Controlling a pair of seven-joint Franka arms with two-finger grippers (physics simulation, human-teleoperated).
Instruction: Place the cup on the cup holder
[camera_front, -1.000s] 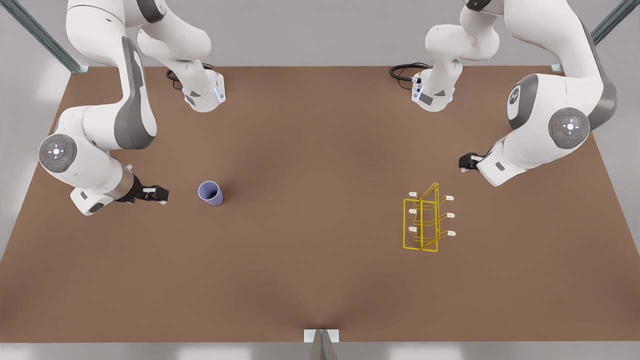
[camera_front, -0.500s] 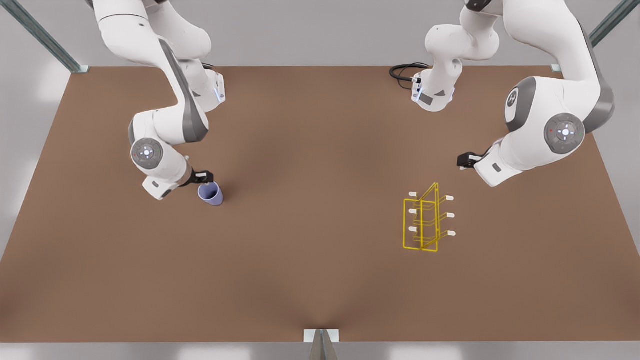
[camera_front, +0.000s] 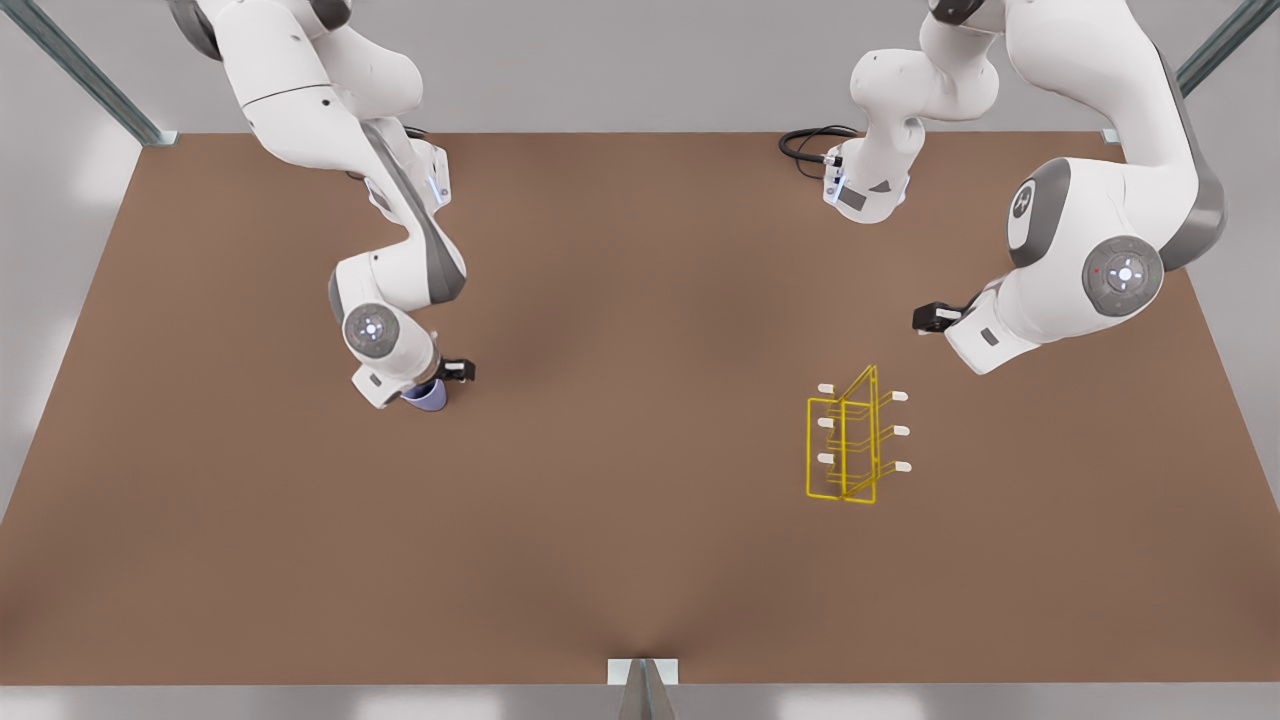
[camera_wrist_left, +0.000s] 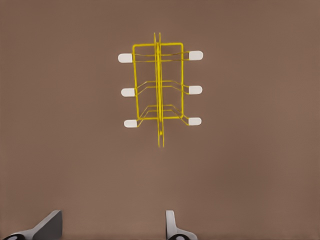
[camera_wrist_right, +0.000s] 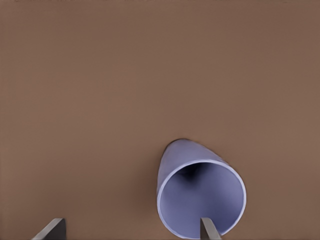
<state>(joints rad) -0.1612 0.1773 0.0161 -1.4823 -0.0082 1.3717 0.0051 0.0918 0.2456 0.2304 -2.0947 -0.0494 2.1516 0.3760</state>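
While the cup (camera_wrist_right: 201, 198) stands upright directly under the right gripper (camera_front: 445, 372), fingers spread wide astride one rim wall, the cup holder (camera_front: 850, 435) lies at three o'clock; left gripper (camera_front: 930, 320) waits open.

Plain, flat brown table (camera_front: 640, 560), no pattern anywhere on it. On it the cup (camera_wrist_right: 200, 197) shows lavender-blue, smooth and unmarked, a paler rim ringing a darker, shadowed inside. Over the cup in the front view, the right gripper (camera_front: 450, 372) is black at the tip, on a white arm with grey joint bands and a grey round cap. Well away from the cup, the cup holder (camera_wrist_left: 159, 87) is thin bright yellow wire, each of its six pegs capped white. Near the cup holder, the left gripper (camera_front: 928, 320) is black too, its fingers (camera_wrist_left: 47, 226) grey in the wrist view.
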